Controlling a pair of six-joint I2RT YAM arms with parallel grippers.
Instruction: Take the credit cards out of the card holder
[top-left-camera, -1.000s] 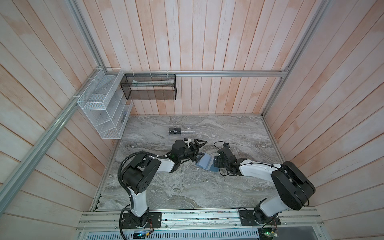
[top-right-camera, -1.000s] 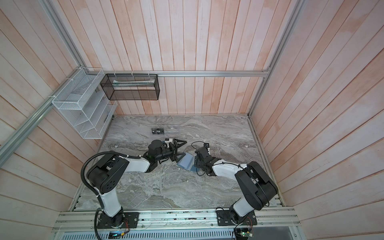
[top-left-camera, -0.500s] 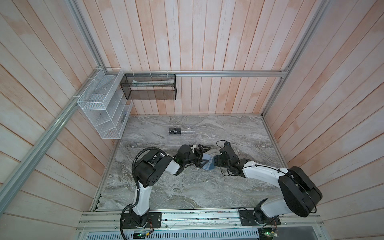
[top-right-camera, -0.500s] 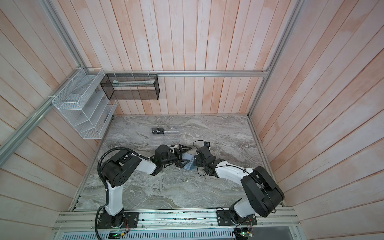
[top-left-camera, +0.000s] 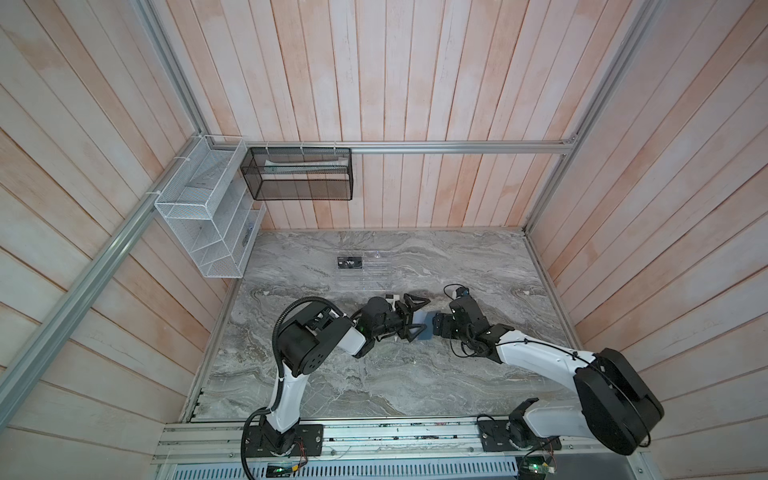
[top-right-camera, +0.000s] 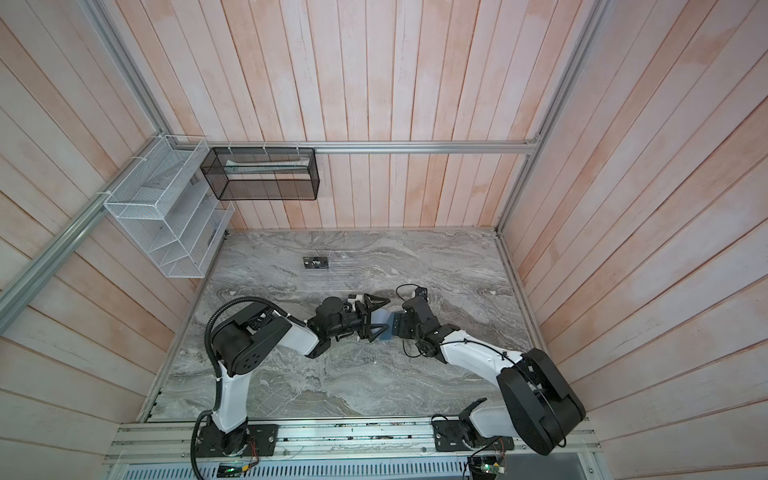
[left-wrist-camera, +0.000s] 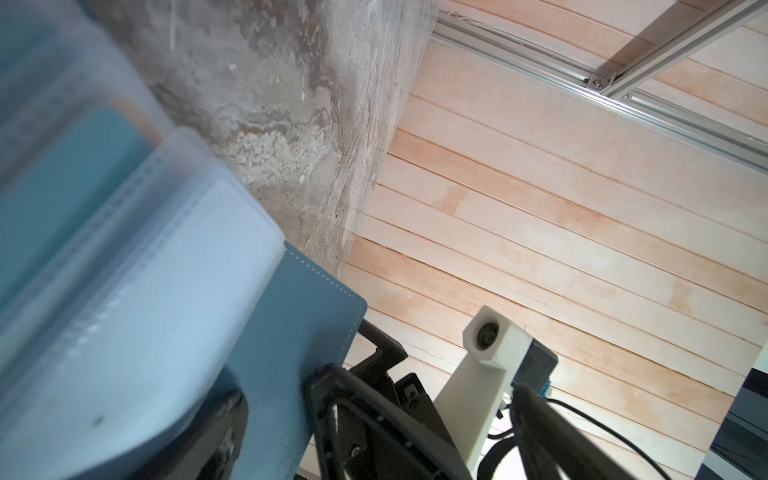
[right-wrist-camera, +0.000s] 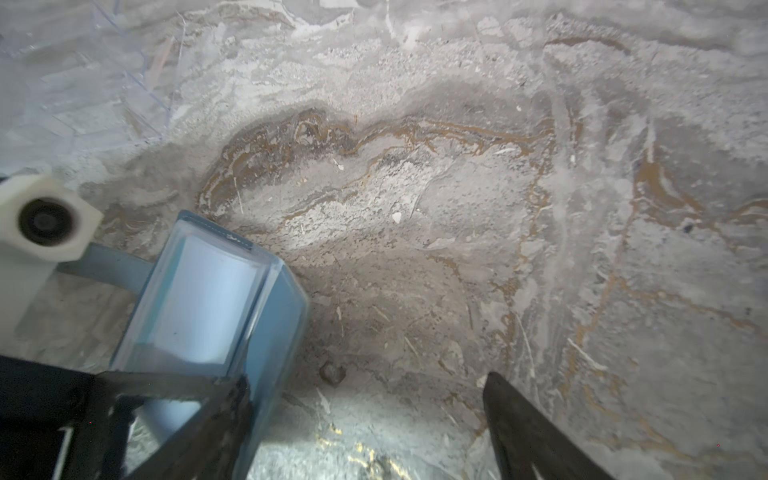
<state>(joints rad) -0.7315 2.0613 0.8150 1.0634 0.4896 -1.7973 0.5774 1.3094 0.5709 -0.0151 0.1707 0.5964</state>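
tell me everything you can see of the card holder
The card holder is a small slate-blue wallet, leather-like, with pale stitching along its edge. It is open, showing clear plastic sleeves; a teal card sits in one. It is at the middle of the table, between the open left gripper and open right gripper; a right finger seems to touch its cover. Whether it rests on the table or is lifted cannot be told.

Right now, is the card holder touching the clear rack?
Apart. In both top views the card holder sits nearer the front than the clear rack, with a strip of bare tabletop showing between them.
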